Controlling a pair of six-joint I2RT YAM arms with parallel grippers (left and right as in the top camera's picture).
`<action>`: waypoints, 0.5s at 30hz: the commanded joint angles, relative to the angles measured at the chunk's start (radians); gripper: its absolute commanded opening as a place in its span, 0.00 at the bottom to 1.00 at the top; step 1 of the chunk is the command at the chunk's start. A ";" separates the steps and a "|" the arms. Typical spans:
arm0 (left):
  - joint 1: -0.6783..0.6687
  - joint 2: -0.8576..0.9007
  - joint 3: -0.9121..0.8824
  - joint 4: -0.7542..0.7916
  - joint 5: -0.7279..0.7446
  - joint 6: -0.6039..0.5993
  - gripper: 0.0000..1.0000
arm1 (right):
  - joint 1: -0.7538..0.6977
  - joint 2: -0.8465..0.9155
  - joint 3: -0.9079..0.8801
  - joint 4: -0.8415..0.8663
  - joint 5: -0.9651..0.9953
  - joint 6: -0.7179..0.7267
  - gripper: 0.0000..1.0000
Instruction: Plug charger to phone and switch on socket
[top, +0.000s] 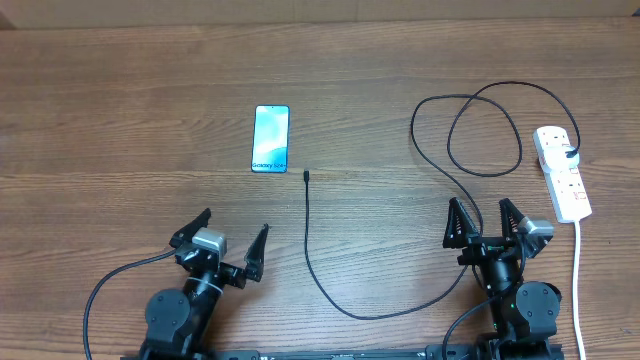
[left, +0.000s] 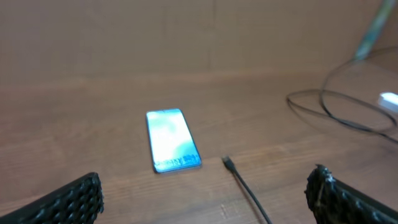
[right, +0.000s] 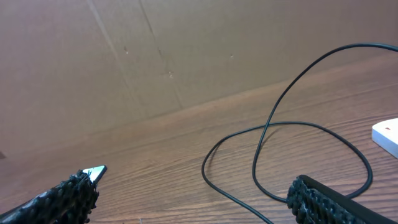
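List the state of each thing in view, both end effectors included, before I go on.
phone: lying face up, screen lit, no cable in it.
charger: connector tip loose near the phone, not plugged in; white plug appears seated in the socket.
socket: charger plug on it; switch position too small to tell.
left end effector: open, empty.
right end effector: open, empty.
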 joint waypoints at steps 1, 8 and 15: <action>0.004 -0.010 0.176 -0.103 0.063 -0.010 1.00 | -0.004 -0.012 -0.010 0.006 0.001 -0.005 1.00; 0.004 0.084 0.522 -0.247 0.058 -0.010 0.79 | -0.004 -0.012 -0.010 0.006 0.001 -0.005 1.00; 0.004 0.311 0.790 -0.319 0.070 -0.010 0.63 | -0.004 -0.012 -0.010 0.006 0.001 -0.005 1.00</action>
